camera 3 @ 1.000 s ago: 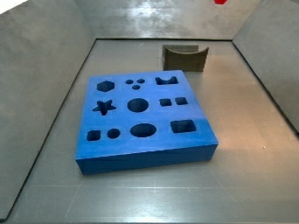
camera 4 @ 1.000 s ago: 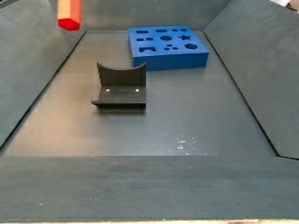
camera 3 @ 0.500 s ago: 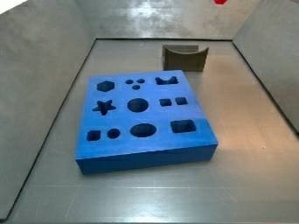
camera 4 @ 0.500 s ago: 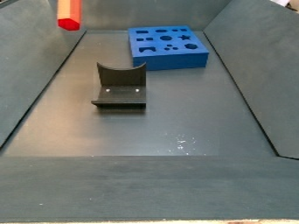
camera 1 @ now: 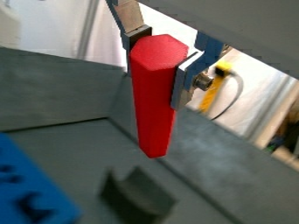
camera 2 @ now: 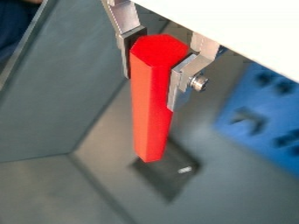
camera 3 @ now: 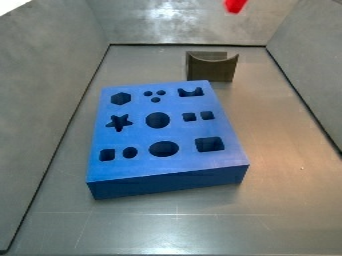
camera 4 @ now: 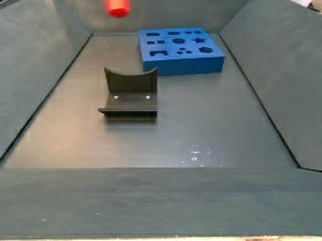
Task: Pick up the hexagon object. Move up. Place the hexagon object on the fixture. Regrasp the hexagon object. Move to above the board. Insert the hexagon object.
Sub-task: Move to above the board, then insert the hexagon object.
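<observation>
High above the floor of the bin, in a wrist view, the gripper [camera 1: 162,54] is holding the hexagon object [camera 1: 155,94] upright, its silver fingers [camera 1: 128,22] clamped on the upper end of the red peg while the lower end is hanging free. Below and beyond the peg's tip the fixture [camera 1: 135,191] is showing as a dark notched block on the grey floor, and a corner of the board [camera 1: 30,191] is entering the frame beside it.

In a wrist view from the opposite side, the gripper [camera 2: 156,51] is again closed on the hexagon object [camera 2: 151,101], with the fixture [camera 2: 170,175] lying almost directly under the peg's lower end and the board [camera 2: 264,115] standing well apart to one side.

In a side view, only the bottom tip of the hexagon object [camera 3: 237,6] is appearing at the upper edge, above and slightly beyond the fixture [camera 3: 211,65]; the board [camera 3: 166,135] is sitting nearer the camera with all cutouts empty.

In a side view from the far end, the hexagon object [camera 4: 117,8] is likewise cut off at the top edge, well above the fixture [camera 4: 128,91], with the board [camera 4: 182,51] behind.

Judgement: the carry toward the fixture is in hand, the lift being done. The next move calls for lowering the peg into the curved notch.

Limits: the gripper is out of frame in both side views. The fixture is blurred in both wrist views, so exact alignment over the notch cannot be confirmed.
</observation>
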Controlling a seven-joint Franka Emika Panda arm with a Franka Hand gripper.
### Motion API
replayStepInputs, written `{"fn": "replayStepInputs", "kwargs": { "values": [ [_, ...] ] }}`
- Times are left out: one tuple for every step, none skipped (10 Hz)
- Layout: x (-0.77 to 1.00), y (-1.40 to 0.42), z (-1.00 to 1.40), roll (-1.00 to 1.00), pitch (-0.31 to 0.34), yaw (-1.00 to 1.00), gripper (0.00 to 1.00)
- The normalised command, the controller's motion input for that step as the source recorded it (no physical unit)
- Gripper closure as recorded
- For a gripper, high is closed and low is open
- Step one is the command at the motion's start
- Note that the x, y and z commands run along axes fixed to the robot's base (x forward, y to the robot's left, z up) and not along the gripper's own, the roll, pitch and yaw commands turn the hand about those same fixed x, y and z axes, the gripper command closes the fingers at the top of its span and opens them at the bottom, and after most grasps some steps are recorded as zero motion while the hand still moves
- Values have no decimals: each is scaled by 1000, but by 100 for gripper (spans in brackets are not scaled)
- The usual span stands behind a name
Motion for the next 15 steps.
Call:
{"fn": "replayStepInputs", "kwargs": {
  "values": [
    [-1000,-668,269,-1000,-75,-3,100],
    [-1000,-637,258,-1000,-94,-3,100],
    [-1000,-622,252,-1000,-100,-6,100],
    [-1000,-587,247,-1000,-114,-13,100],
    [-1000,-567,237,-1000,-121,-20,100],
    [-757,-380,162,-1000,-145,-20,100],
    [-506,-228,96,-960,-144,-25,100],
    [-261,-100,45,-659,-89,-17,100],
    [-181,-72,31,-509,-63,-20,100],
    [-85,-41,14,-280,-23,-16,100],
    [-59,-25,11,-215,-10,-10,100],
    [0,0,-20,0,21,0,100],
    [0,0,0,-17,0,0,100],
    [0,383,-303,0,0,0,100],
    [-11,1000,-746,-3,-29,43,100]
  ]
}}
